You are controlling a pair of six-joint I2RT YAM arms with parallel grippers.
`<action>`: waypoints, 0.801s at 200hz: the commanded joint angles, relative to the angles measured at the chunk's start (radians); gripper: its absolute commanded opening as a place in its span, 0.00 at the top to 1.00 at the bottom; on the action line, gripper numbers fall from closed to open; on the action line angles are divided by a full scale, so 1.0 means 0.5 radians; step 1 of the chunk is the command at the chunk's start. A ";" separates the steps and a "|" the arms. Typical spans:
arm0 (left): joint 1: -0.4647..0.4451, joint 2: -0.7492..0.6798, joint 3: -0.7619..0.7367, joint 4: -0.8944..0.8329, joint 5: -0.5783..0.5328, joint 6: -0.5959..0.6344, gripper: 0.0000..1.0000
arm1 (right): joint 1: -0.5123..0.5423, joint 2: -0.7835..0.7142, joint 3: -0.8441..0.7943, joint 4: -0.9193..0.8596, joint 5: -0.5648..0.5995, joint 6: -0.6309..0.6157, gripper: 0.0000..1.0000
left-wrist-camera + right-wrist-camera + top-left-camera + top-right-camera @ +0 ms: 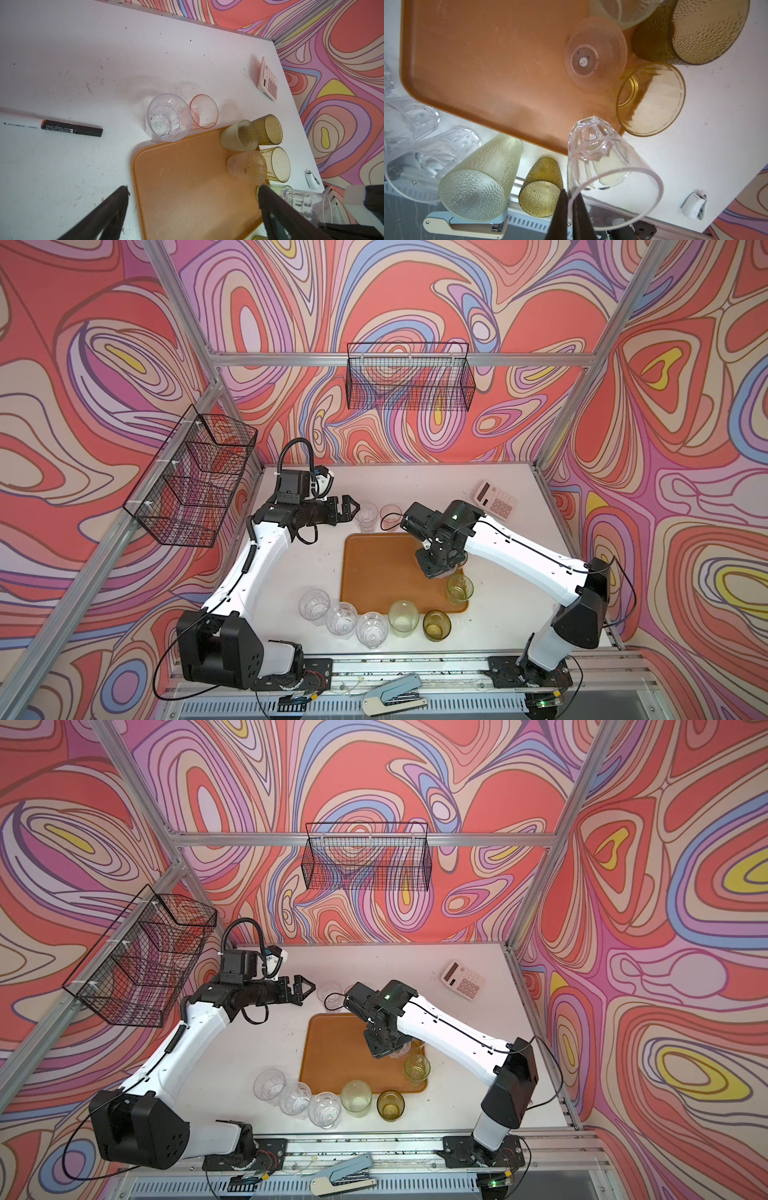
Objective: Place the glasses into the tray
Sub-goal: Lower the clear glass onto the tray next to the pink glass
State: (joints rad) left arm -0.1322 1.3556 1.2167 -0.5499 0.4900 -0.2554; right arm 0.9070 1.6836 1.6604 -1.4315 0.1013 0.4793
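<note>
The orange-brown tray (pixel 374 568) (pixel 332 1048) lies mid-table. My right gripper (pixel 569 192) is shut on the rim of a clear faceted glass (pixel 600 153), held over the tray's right edge. Beside it on the tray stand an upright pink glass (pixel 596 56), an amber glass (pixel 652 99) and an olive-brown glass (pixel 695 31). My left gripper (pixel 353 508) (pixel 193 188) is open and empty, just left of a clear glass (pixel 366 514) (pixel 168 117) and a pink glass (pixel 390 516) behind the tray. Three clear glasses (pixel 341 620), a pale green glass (pixel 403 617) and an olive glass (pixel 436 624) line the front.
A pink calculator (pixel 496 499) lies at the back right. A marker (pixel 62 126) lies on the table on the left. A stapler (pixel 395 697) sits on the front rail. Black wire baskets hang on the back wall (pixel 409 377) and left wall (pixel 195 477).
</note>
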 commanded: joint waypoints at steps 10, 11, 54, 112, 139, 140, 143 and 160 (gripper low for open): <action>-0.013 0.004 0.003 -0.026 0.012 0.014 0.00 | 0.013 0.044 -0.056 0.107 -0.060 -0.032 1.00; -0.014 0.004 0.003 -0.026 0.015 0.014 0.00 | 0.012 0.044 -0.061 0.109 -0.061 -0.031 1.00; -0.015 0.010 0.003 -0.027 0.017 0.014 0.00 | 0.019 0.038 -0.194 0.235 -0.120 0.004 1.00; -0.017 0.007 0.003 -0.029 0.014 0.014 0.00 | 0.047 0.062 -0.312 0.318 -0.175 0.047 1.00; -0.017 0.007 0.003 -0.026 0.014 0.014 0.00 | 0.066 0.092 -0.333 0.322 -0.157 0.041 1.00; -0.017 0.007 0.003 -0.026 0.014 0.014 0.00 | 0.066 0.093 -0.334 0.322 -0.158 0.041 1.00; -0.016 0.007 0.003 -0.025 0.014 0.014 0.00 | 0.064 0.095 -0.337 0.323 -0.159 0.040 1.00; -0.018 0.007 0.006 -0.030 0.018 0.014 0.00 | 0.078 0.111 -0.356 0.331 -0.157 0.041 1.00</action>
State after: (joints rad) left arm -0.1322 1.3556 1.2167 -0.5499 0.4904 -0.2554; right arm 0.9340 1.7222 1.4998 -1.2819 0.0212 0.4911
